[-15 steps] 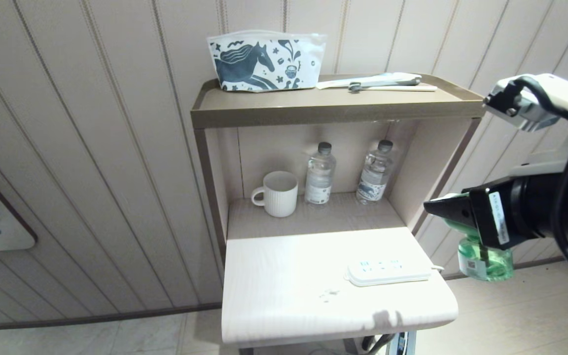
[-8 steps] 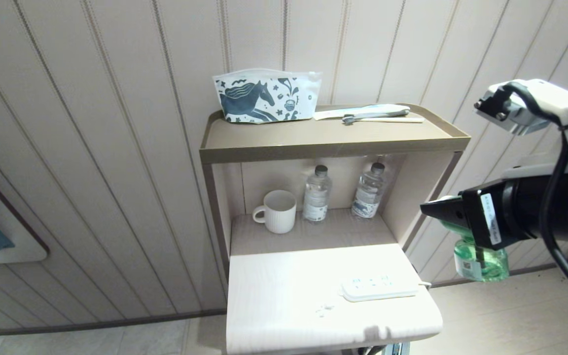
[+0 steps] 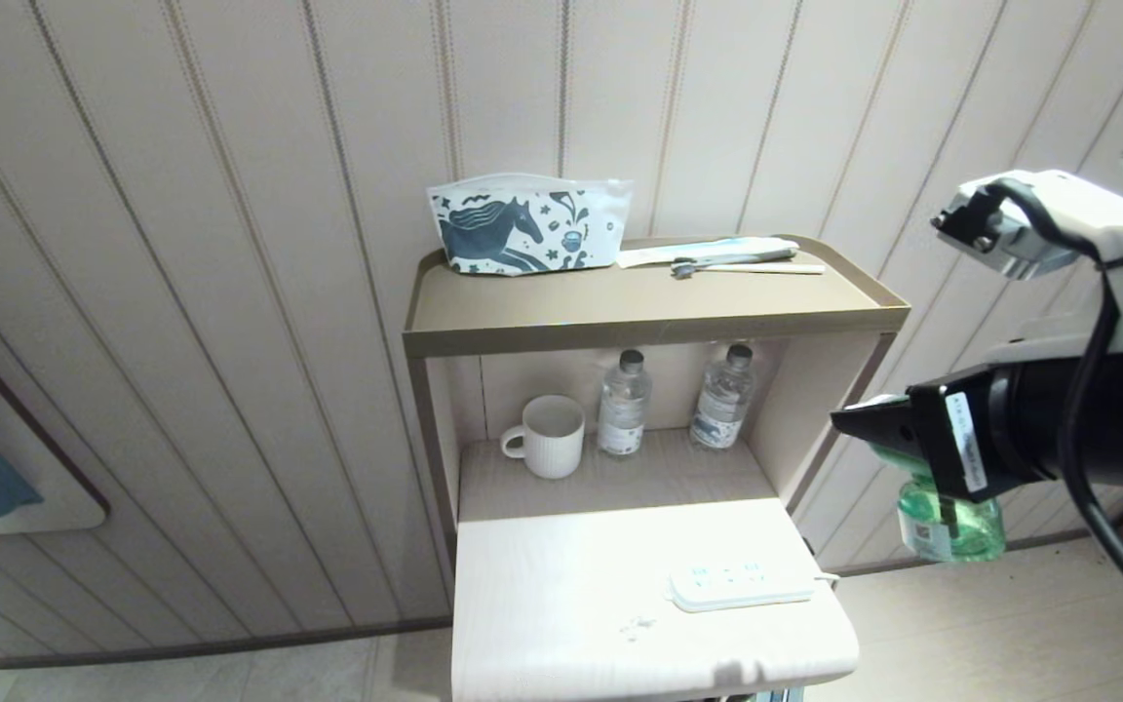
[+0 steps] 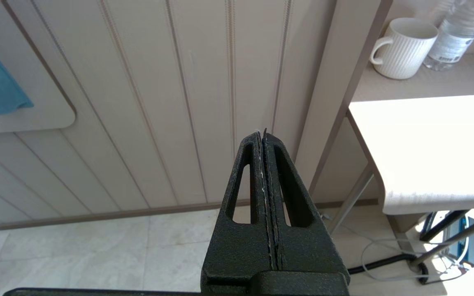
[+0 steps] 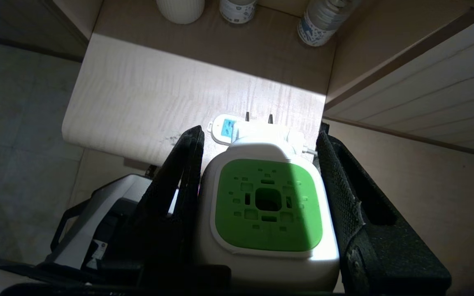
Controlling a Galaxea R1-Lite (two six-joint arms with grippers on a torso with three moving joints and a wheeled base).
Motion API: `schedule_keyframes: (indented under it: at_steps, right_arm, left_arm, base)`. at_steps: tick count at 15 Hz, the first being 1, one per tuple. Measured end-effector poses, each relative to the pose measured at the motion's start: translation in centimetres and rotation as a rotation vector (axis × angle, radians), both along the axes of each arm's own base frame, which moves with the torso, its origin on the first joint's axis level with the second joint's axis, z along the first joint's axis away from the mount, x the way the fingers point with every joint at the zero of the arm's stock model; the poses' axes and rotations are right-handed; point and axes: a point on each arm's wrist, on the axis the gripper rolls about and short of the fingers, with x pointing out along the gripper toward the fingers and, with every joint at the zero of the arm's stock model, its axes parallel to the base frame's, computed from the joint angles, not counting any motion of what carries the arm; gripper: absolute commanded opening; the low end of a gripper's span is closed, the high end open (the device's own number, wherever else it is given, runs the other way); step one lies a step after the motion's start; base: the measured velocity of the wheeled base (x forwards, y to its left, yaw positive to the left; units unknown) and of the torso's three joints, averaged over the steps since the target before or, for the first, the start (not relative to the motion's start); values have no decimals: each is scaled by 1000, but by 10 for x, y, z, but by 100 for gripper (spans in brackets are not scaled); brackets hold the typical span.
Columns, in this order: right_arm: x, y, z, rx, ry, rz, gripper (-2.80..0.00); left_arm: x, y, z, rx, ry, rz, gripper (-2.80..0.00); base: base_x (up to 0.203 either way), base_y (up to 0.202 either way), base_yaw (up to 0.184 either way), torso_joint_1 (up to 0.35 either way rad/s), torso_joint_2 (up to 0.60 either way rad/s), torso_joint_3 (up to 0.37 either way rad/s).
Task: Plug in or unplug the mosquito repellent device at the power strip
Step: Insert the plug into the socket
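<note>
The right gripper [image 5: 261, 164] was clamped on the mosquito repellent device [image 5: 268, 205], one black finger on each side of its white body, green vented top facing the wrist cam, prongs sticking out ahead. In the head view the device's green bottle [image 3: 947, 522] hung under the fingers, off to the right of the table, well apart from the power strip [image 3: 739, 587]. The strip lay flat near the right edge of the pale tabletop [image 3: 561, 604], nothing plugged in.

Left gripper [image 4: 265, 172] was pressed together, empty, down by the wall w/ floor tiles below.

Behind the table: a shelf unit w/ a ribbed white mug [image 3: 549, 436] & two water bottles [image 3: 622, 405], a horse-print pouch [image 3: 527, 226] on top. Paneled wall.

Vs. a sec ago the whole scene sat lower & smaller in the head view, more wall showing above: the cam had shifted, not the things. Grip unchanged.
</note>
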Motion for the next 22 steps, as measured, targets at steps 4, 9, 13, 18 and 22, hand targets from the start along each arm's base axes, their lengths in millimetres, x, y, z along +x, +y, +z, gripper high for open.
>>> schedule_keyframes:
  at_steps: [4, 9, 13, 18, 22]
  right_arm:
    - [4, 1, -12, 16, 48, -44, -280]
    - [46, 1, -42, 8, 188, -124, -280]
    - [93, -5, -69, 51, 342, -137, -280]
    - [118, -12, -97, 22, 480, -177, -280]
    - [112, -14, -88, -19, 563, -181, -280]
  left_arm:
    - [0, 0, 0, 0, 0, 1, -280]
    - [0, 0, 0, -1, 0, 0, -280]
    - [0, 0, 0, 0, 0, 0, -280]
    - [0, 0, 0, 0, 0, 0, -280]
    - [0, 0, 0, -1, 0, 0, -280]
  base:
    - [0, 0, 0, 0, 0, 0]
    - [0, 0, 0, 0, 0, 0]
    - [0, 0, 0, 0, 0, 0]
    - [0, 0, 0, 0, 0, 0]
    - [0, 0, 0, 0, 0, 0]
